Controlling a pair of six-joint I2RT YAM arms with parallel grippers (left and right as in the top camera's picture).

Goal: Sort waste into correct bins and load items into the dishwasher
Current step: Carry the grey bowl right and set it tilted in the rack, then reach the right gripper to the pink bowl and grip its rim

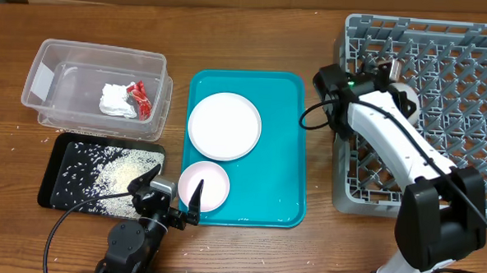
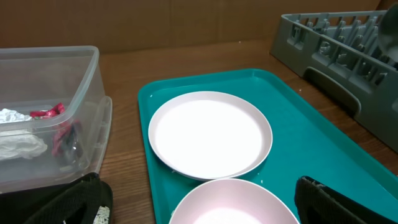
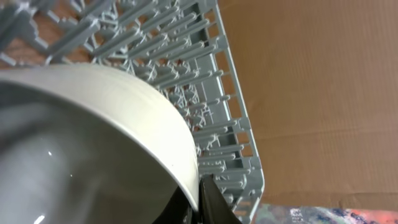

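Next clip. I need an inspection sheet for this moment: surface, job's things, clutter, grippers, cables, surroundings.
Surface: wooden table, with a teal tray in the middle.
Job's things: the tub holds the tissue and red wrapper. The black tray holds the rice. The plate and pink bowl are on the teal tray. The rack is at the right. No chopsticks seen.
Clutter: a few pale specks on the table near the black tray.
Grippers: the left gripper is open by the pink bowl. The right gripper is shut on the white bowl above the rack.
Cables: one black cable by the left arm's base, another looping off the right arm.
Surroundings: brown cardboard beyond the table.
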